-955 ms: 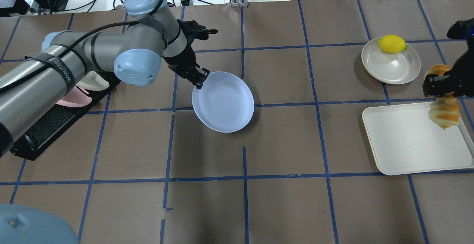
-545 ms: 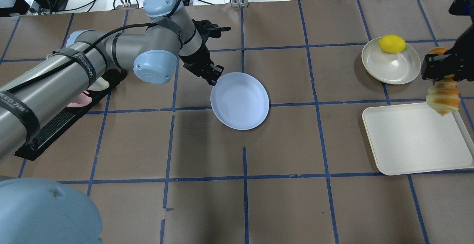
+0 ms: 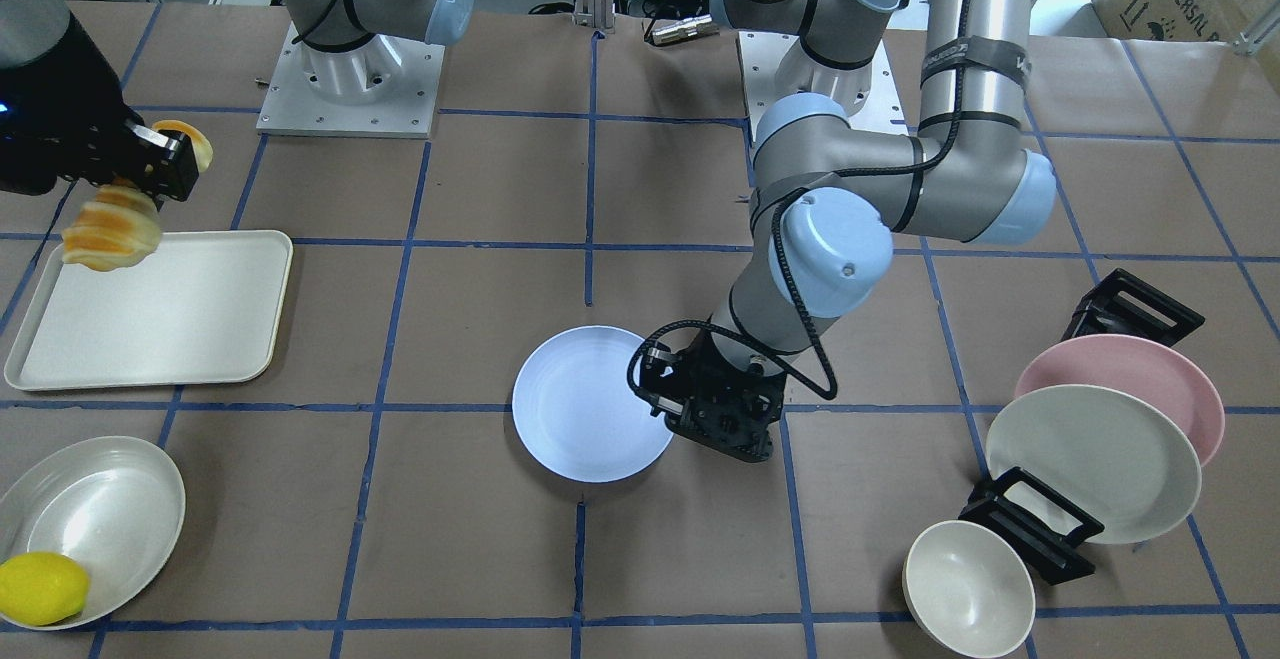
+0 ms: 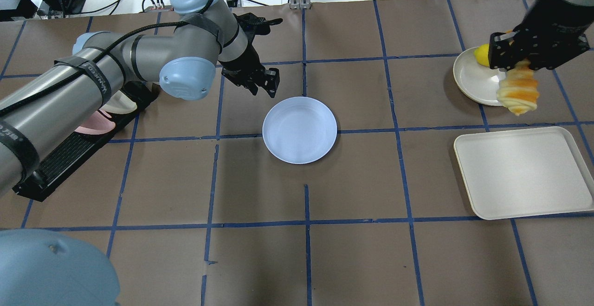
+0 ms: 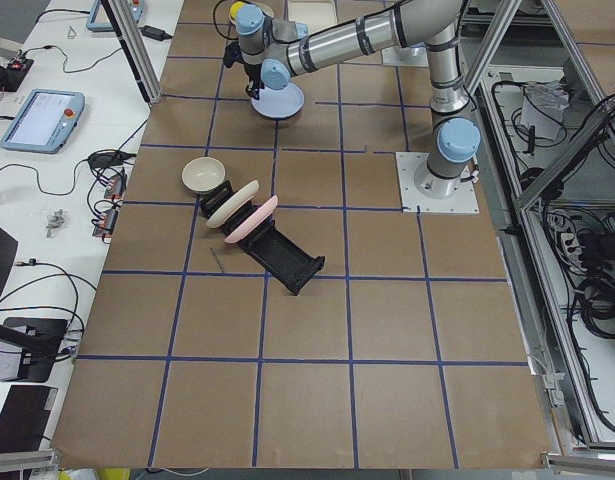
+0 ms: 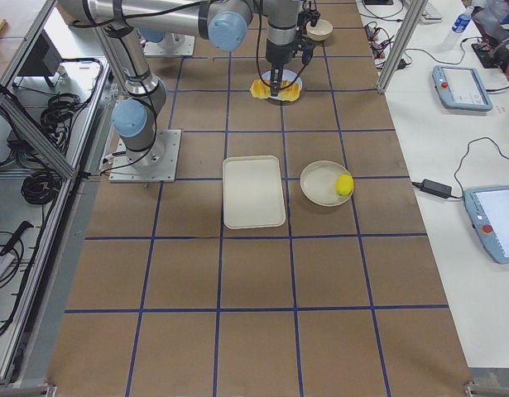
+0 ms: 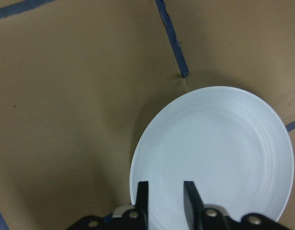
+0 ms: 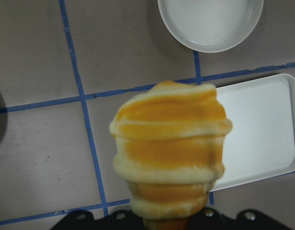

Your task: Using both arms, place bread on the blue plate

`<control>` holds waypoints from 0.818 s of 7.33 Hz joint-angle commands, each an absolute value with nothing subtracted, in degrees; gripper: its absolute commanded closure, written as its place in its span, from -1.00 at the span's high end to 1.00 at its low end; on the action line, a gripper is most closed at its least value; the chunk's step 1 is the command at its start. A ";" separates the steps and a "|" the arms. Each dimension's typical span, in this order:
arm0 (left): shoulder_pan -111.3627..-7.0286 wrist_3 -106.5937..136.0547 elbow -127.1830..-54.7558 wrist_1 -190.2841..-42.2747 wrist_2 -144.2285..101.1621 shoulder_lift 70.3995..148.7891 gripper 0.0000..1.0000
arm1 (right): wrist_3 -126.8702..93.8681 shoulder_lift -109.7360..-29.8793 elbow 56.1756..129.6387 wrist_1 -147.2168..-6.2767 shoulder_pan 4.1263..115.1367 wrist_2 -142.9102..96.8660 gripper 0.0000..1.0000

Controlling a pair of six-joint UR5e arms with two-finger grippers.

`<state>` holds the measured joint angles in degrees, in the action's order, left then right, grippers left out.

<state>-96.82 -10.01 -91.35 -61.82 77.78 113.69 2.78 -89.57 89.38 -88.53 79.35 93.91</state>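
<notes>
The blue plate (image 4: 300,129) lies flat near the table's middle, and it also shows in the front view (image 3: 585,404). My left gripper (image 4: 268,85) is open and empty, just off the plate's far left rim. In the left wrist view (image 7: 165,191) its jaws stand apart over the plate's near rim (image 7: 214,153). My right gripper (image 4: 514,62) is shut on the middle of the bread (image 4: 518,94). The bread is a ridged orange and cream loaf hanging in the air by the cream plate's near edge. The bread fills only the middle of the right wrist view (image 8: 169,153).
A cream plate (image 4: 478,87) with a yellow lemon (image 4: 481,54) sits far right, partly behind my right gripper. A cream tray (image 4: 524,176) lies nearer on the right. A black rack holds a pink plate (image 3: 1120,369) and a cream plate (image 3: 1090,464). A small bowl (image 3: 968,589) stands beside it.
My left gripper has let go of the blue plate, which now lies flat, and has drawn back from it. My right gripper has carried the bread off the tray's edge, farther and leftward.
</notes>
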 commanded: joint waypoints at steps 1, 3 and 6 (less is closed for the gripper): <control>-91.78 -10.02 -89.48 -72.10 82.32 107.26 1.00 | -3.31 -85.53 86.05 -86.75 87.06 93.96 -0.92; -91.49 -10.02 -85.89 -83.27 91.30 101.54 1.00 | -5.96 -82.28 86.04 -87.97 95.23 92.91 -0.92; -91.84 -9.41 -80.60 -92.20 90.79 97.22 1.00 | -10.35 -73.69 85.96 -98.31 103.16 92.90 -0.91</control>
<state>-91.65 -9.64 -82.32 -89.88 90.90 98.85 -8.07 -77.69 86.04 -93.84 100.05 92.95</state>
